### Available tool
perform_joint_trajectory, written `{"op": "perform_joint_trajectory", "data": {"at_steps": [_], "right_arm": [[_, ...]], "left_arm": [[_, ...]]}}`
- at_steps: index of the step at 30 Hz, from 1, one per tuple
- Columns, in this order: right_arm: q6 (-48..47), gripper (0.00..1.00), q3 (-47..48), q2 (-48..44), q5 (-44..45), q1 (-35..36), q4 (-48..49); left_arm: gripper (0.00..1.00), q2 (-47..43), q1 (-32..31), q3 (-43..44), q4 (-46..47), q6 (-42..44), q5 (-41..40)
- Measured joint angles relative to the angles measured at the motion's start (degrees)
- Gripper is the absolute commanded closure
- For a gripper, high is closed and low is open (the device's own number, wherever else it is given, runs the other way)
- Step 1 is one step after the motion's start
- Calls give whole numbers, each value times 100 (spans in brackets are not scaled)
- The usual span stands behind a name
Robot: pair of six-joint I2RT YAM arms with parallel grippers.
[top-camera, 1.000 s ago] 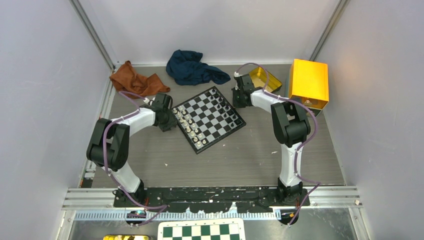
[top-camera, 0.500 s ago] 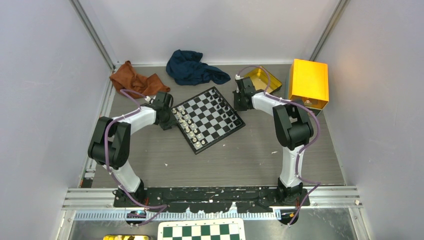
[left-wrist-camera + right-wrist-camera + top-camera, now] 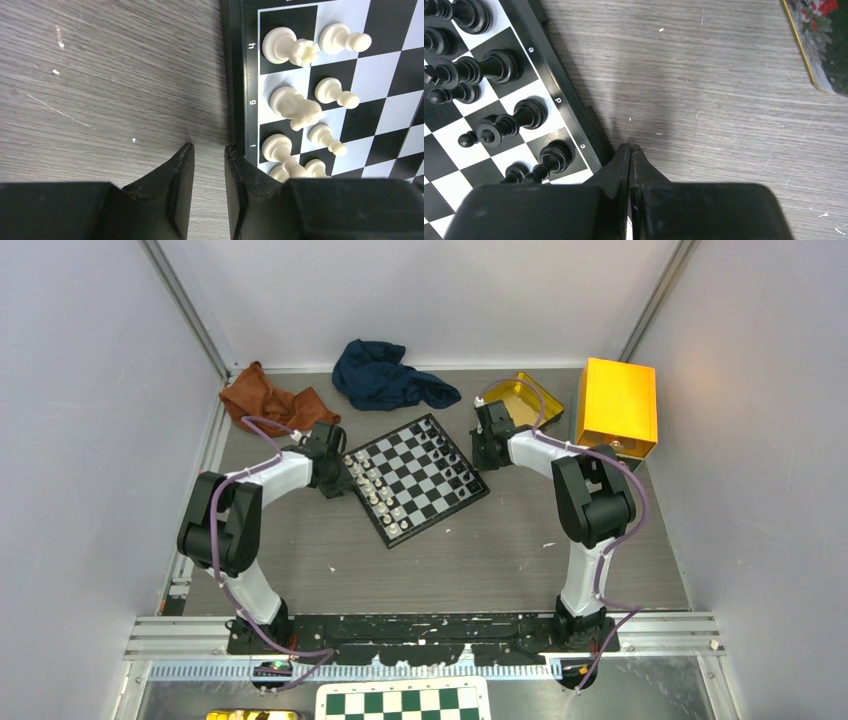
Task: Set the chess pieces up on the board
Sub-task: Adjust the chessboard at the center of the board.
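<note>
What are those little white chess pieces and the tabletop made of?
The white chess pieces look like smooth moulded plastic, slightly glossy with soft highlights. The tabletop looks like matte grey wood-grain laminate, with fine streaks and scratches; real wood can't be excluded.

You find small white file letters (image 3: 251, 46) printed on the black rim of the board (image 3: 234, 75), your left wrist view giving h, g and a partly hidden f, your right wrist view giving e, d, c
</note>
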Motion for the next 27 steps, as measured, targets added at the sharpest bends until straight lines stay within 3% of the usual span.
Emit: {"op": "perform_joint_trajectory", "data": {"at_steps": [27], "right_arm": [[367,99,-1040,-896,343,522,-205]], "left_arm": [[72,105,33,127,-2,184,57]]}}
